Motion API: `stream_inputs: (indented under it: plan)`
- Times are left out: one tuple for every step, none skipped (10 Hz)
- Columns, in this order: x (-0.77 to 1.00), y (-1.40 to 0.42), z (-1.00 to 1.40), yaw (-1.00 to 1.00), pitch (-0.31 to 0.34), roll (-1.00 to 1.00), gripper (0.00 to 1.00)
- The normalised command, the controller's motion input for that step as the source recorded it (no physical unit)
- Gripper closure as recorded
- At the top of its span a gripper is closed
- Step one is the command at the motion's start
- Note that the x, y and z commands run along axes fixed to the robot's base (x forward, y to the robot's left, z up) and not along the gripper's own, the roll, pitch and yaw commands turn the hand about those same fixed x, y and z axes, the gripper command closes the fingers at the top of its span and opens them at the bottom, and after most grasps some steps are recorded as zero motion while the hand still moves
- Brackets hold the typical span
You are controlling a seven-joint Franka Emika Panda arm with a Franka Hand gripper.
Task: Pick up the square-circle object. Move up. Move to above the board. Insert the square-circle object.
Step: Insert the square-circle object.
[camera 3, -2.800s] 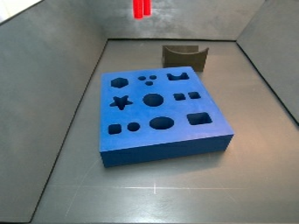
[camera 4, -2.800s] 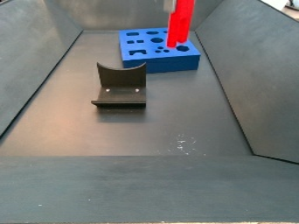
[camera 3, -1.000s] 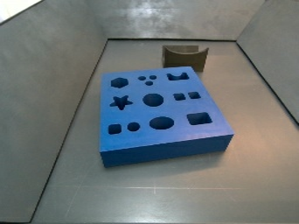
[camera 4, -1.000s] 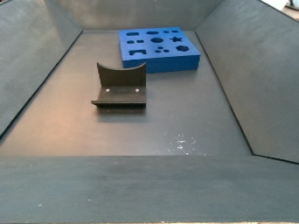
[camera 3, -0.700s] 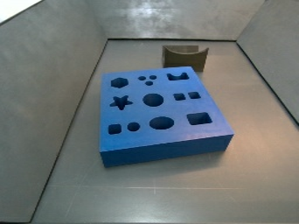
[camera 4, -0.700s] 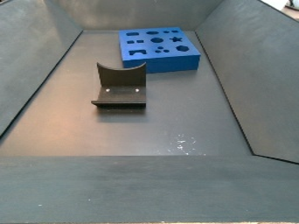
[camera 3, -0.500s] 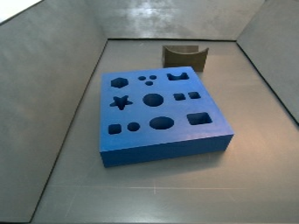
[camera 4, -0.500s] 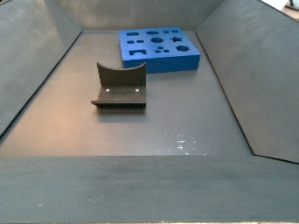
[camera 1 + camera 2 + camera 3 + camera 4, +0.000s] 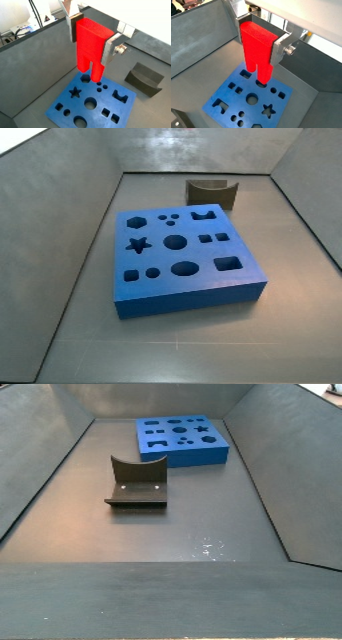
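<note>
Grey bin walls frame your gripper (image 9: 92,36), high above the board (image 9: 183,258) and out of both side views. Its plates clamp the square-circle object (image 9: 89,47), prongs down for insertion, though probably not yet over its hole.

I see the bright red 2-pronged plastic block (image 9: 89,47) clamped in the silver-plated gripper (image 9: 91,36) high over the blue cut-out board (image 9: 93,102), with a dark olive curved holder (image 9: 213,192) on grey floor.
</note>
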Motion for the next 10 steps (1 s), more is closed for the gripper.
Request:
stream_inputs:
  plan:
    - [0.11,0.00,-0.04,0.00,0.013,0.00,1.00]
    - [0.10,0.00,-0.05,0.00,0.004,0.00,1.00]
    - [0.11,0.00,-0.06,0.00,0.003,0.00,1.00]
    - [0.11,0.00,-0.10,0.00,0.000,-0.01,1.00]
    - [0.10,0.00,-0.11,0.00,0.000,0.00,1.00]
    - [0.11,0.00,-0.09,0.00,0.000,0.00,1.00]
    - [0.09,0.00,-0.04,0.00,0.000,0.00,1.00]
    - [0.03,0.00,0.00,0.00,0.004,0.00,1.00]
    - [0.00,0.00,-0.01,0.01,0.000,0.00,1.00]
    - [0.00,0.00,-0.05,0.03,0.000,0.00,1.00]
